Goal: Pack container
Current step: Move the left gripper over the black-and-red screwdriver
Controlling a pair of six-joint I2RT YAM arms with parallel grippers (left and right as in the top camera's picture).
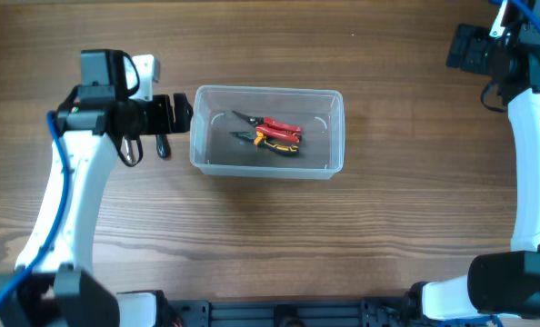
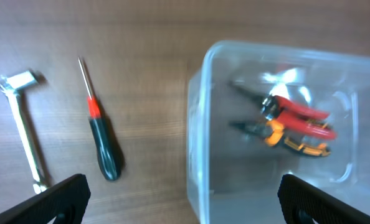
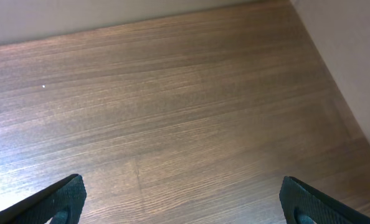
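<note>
The container (image 1: 266,170), a clear plastic tub, stands mid-table. It holds red-handled pliers (image 1: 279,126) and orange-and-black pliers (image 1: 275,143). My left gripper (image 1: 181,113) is open and empty, hovering at the tub's left wall. In the left wrist view the tub's rim (image 2: 194,124) lies between the fingers of the left gripper (image 2: 185,202), with both pliers (image 2: 297,115) inside. A screwdriver (image 2: 101,140) with a dark handle and red collar lies on the table left of the tub. My right gripper (image 1: 465,50) is open and empty at the far right, and the right wrist view (image 3: 182,202) shows it over bare wood.
A silver L-shaped metal tool (image 2: 23,137) lies left of the screwdriver, and it also shows in the overhead view (image 1: 129,150). The table's far edge meets a pale wall (image 3: 347,50) in the right wrist view.
</note>
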